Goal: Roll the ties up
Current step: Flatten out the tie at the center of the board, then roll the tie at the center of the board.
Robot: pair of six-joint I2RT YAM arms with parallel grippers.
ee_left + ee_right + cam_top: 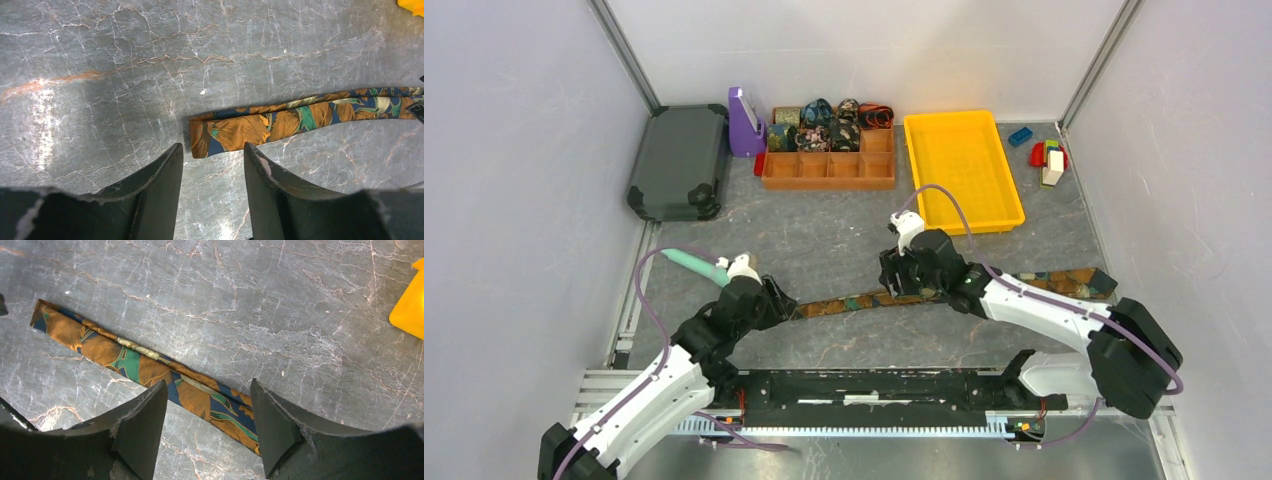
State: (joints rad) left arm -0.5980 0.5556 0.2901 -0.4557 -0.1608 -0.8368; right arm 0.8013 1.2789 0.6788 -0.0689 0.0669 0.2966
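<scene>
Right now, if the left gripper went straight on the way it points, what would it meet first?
Most likely the end of the tie, flat on the table just ahead of the open left gripper, though depth is unclear.

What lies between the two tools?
The flat orange-and-blue tie, running from the left tool to the right tool; the top external view shows it.

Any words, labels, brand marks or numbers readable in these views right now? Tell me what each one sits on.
None can be read. The flat tie shows only a leaf print. The yellow tray, grey case and orange organiser show no lettering at this size.
</scene>
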